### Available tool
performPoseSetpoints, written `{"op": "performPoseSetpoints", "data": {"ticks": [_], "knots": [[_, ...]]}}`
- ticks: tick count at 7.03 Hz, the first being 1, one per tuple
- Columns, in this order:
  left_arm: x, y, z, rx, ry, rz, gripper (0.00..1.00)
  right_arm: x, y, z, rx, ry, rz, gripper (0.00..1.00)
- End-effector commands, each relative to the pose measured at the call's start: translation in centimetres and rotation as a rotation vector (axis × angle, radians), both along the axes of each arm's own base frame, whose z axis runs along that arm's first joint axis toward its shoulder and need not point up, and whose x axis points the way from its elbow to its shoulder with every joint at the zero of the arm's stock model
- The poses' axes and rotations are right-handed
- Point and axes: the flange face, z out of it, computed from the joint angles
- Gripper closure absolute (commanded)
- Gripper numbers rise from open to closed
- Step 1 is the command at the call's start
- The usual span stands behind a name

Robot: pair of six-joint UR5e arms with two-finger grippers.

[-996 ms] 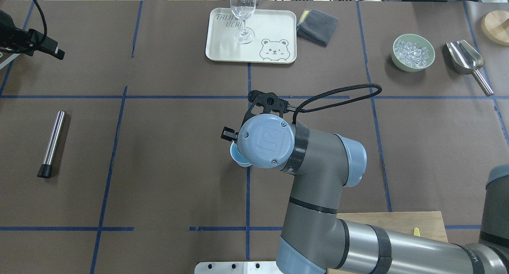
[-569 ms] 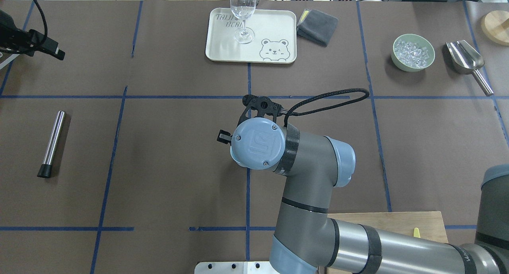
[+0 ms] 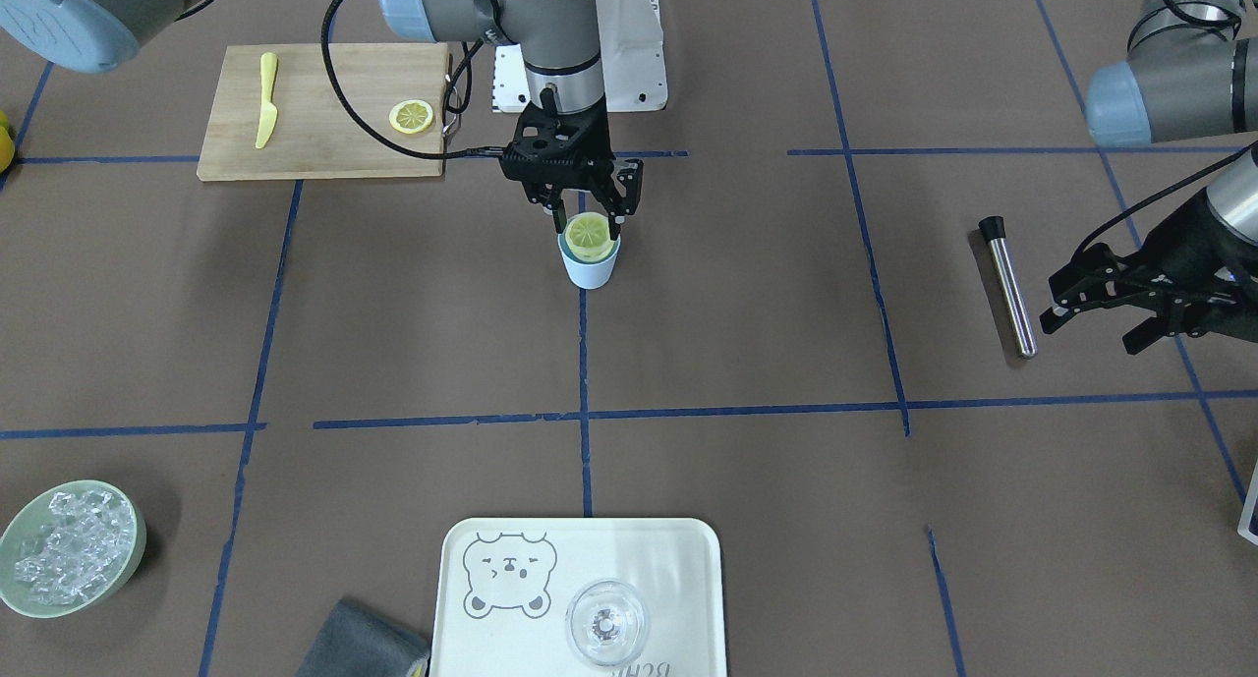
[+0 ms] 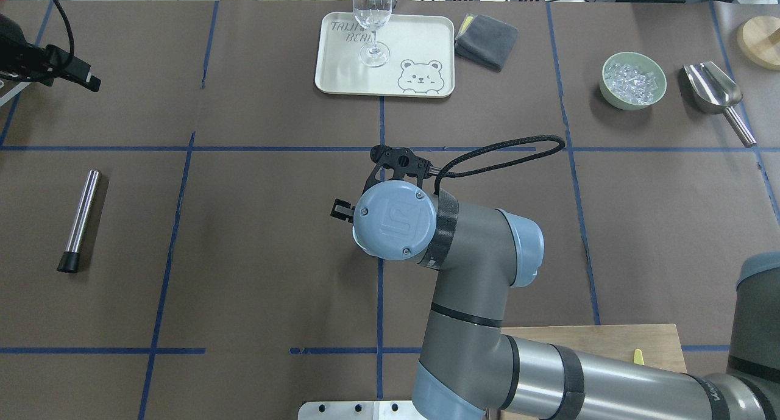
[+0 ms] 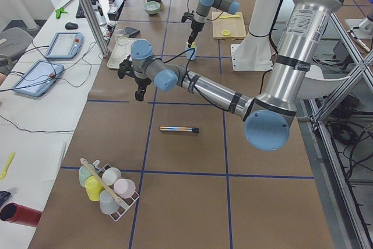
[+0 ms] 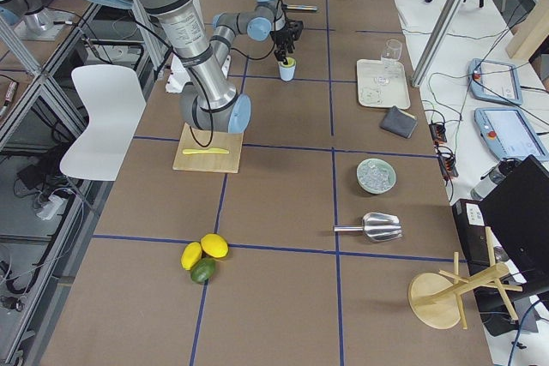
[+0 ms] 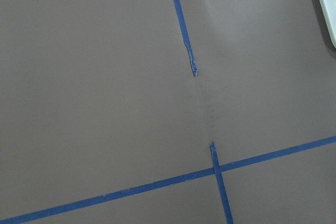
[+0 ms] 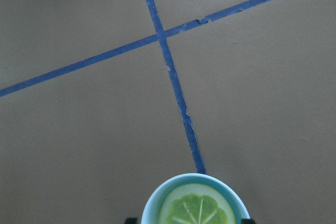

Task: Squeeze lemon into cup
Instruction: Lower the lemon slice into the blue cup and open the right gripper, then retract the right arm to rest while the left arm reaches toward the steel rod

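Cup: a small light-blue tapered cup (image 3: 590, 264), opaque and without a handle. It stands upright on the brown paper-covered table (image 3: 747, 294), on a blue tape line. Every place below is given from this cup.

Risk, slice slipping: the round lemon slice (image 3: 588, 235), with green rind and pale segmented flesh, is let go and sits in the cup's mouth. It could drop whole into the cup.

Risk, cup knocked: the black fingertips hang just above the cup's rim. Lowering or drifting sideways could catch that rim and tip so light a cup.

Risk, juice missing: the slice is only a little narrower than the cup's mouth. A small shift sideways could send drops onto the table beside the cup.

Lemon slice to hand: the slice lies flat, cut face up, between the two fingers of the right gripper (image 3: 588, 227). It is in the cup's mouth, about level with the rim. Whether its underside touches the rim cannot be told.

Right gripper: it points straight down over the cup. Its fingers are opening on two opposite sides of the slice and seem clear of the rind. The wrist view shows only the fingertip corners, so this clearance is a judgement.

Farther, robot's right of the cup: a wooden cutting board (image 3: 324, 151) carries a second lemon slice (image 3: 411, 117) and a long yellow knife (image 3: 265, 102).

Farthest, robot's left of the cup: the left gripper (image 3: 1091, 331) is well apart, with its fingers spread and empty. It hangs near a steel rod with a black end (image 3: 1007, 284).
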Motion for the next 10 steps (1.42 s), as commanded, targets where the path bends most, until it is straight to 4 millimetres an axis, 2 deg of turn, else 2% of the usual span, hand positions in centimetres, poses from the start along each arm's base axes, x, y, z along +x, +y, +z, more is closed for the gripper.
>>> {"op": "performPoseSetpoints", "data": {"ticks": [1, 2, 3, 4, 5, 7, 8, 10], "knots": [[0.0, -0.1, 0.1, -0.001, -0.001, 0.001, 0.0, 0.2, 0.0, -0.2, 0.001, -0.005, 0.0, 0.0], [0.0, -0.1, 0.1, -0.002, -0.001, 0.0, 0.0, 0.3, 0.0, -0.3, 0.001, -0.005, 0.0, 0.0], [1.2, 0.1, 0.3, -0.008, -0.005, 0.017, 0.0, 0.8, 0.0, -0.2, 0.003, -0.002, -0.007, 0.0], [3.9, 0.7, 1.2, -0.014, -0.031, 0.047, 0.0, 2.5, -1.0, 0.0, -0.015, 0.03, -0.017, 0.0], [5.7, 1.1, 2.9, -0.007, -0.105, 0.035, 0.0, 5.4, -1.7, -0.2, 0.01, 0.054, -0.052, 0.0], [5.8, 1.3, 7.6, -0.086, -0.152, 0.032, 0.0, 13.0, -4.8, 1.8, 0.038, 0.045, -0.068, 0.0], [5.3, 2.3, 9.4, -0.112, -0.163, 0.037, 0.0, 16.8, -7.7, 3.6, 0.059, 0.069, -0.088, 0.0], [5.1, 2.9, 10.8, -0.142, -0.174, 0.04, 0.0, 25.5, -13.6, 6.8, 0.107, 0.109, -0.141, 0.0]]}}
